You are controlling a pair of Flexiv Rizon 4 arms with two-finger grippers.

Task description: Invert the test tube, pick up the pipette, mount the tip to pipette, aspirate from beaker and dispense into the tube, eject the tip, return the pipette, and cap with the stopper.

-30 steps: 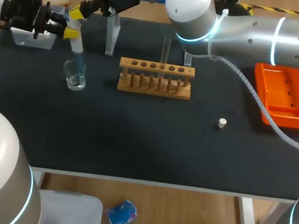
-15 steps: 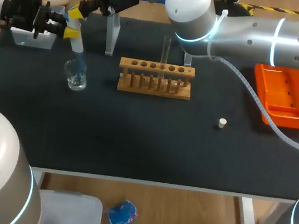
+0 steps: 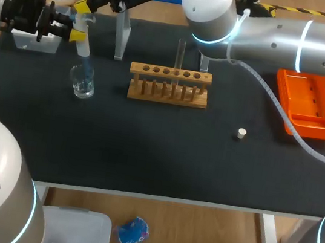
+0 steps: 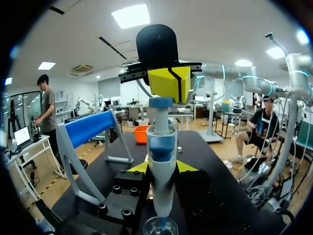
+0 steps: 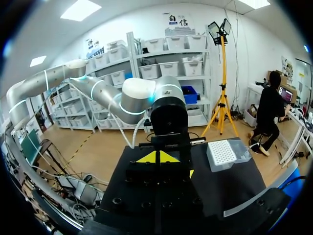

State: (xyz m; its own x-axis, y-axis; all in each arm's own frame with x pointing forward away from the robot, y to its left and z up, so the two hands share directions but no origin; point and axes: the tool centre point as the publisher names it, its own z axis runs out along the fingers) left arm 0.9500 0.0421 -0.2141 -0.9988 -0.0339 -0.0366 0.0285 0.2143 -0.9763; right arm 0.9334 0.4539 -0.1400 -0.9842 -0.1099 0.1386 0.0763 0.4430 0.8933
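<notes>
My left gripper [image 3: 74, 27] is shut on the white and blue pipette [image 3: 84, 41], which stands nearly upright with its tip down in the glass beaker [image 3: 83, 83]. In the left wrist view the pipette [image 4: 161, 152] sits between my fingers over the beaker [image 4: 160, 227]. My right gripper [image 3: 89, 3] is shut and empty, and its yellow tips [image 4: 169, 84] hang right at the pipette's plunger [image 4: 161, 102]; contact is unclear. The test tube [image 3: 180, 54] stands upright in the wooden rack [image 3: 168, 85]. The white stopper [image 3: 241, 133] lies on the mat.
A pipette stand [image 3: 122, 37] rises behind the rack, its blue rest [image 4: 89, 128] beside my left gripper. A tip box [image 3: 35, 42] sits at the far left, also seen past the right gripper [image 5: 157, 157] as tip box [image 5: 224, 152]. An orange tray [image 3: 309, 104] is at the right.
My right gripper has risen a little, up and back from the top of the pipette. The left gripper, pipette and beaker have stayed put.
</notes>
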